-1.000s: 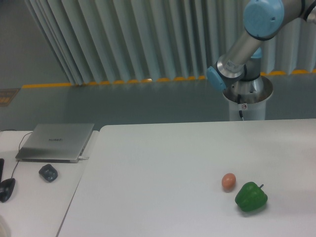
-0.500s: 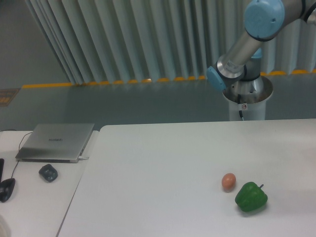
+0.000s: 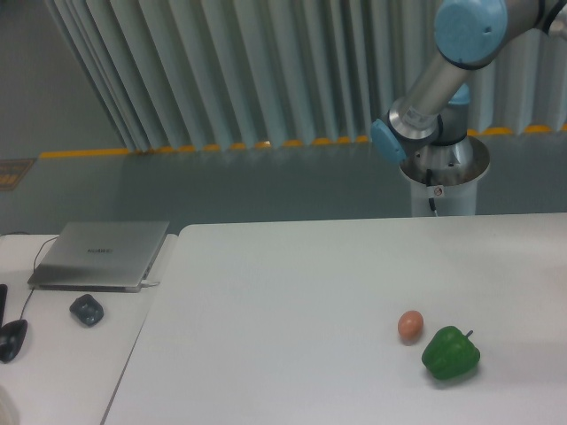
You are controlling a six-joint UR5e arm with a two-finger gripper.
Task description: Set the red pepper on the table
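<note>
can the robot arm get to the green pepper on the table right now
Probably yes. The green pepper sits in the open on the table with only the egg beside it, though the gripper is out of view.

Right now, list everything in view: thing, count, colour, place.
Table: one, white, centre and right.
Green pepper: one, green, on the table, front right.
Egg: one, brownish, just left of the green pepper.
Desk: one, white, left of the table.
Laptop: one, grey, closed, on the desk.
Mouse: two, dark, one in front of the laptop, one at the far left edge.
Red pepper: none in view.
Arm: one, silver with blue joints, behind the table at right; fingers out of view.
</note>
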